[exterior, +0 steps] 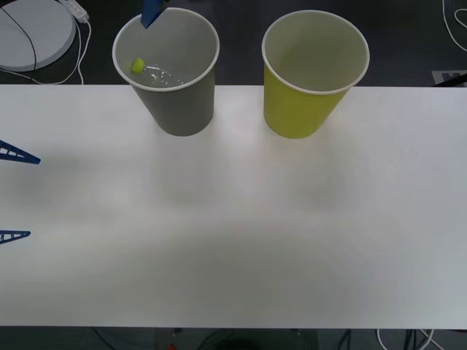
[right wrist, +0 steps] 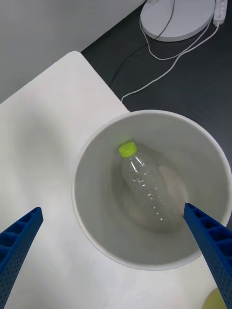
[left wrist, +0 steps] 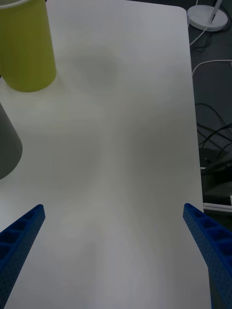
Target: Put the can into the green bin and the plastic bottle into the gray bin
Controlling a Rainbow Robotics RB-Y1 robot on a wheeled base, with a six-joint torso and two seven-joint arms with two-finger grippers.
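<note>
Plastic bottle (right wrist: 147, 190) lies tilted inside the gray bin (exterior: 179, 109), its lime-green cap (right wrist: 127, 149) leaning up against the white inner wall. Directly above that bin hangs the right gripper (right wrist: 113, 246), pointing down, its blue fingers (right wrist: 208, 241) spread apart and empty. To the right stands the green bin (exterior: 303, 109), near but apart. At the table's (exterior: 233, 240) left edge waits the left gripper (left wrist: 113, 241), fingers likewise parted.
</note>
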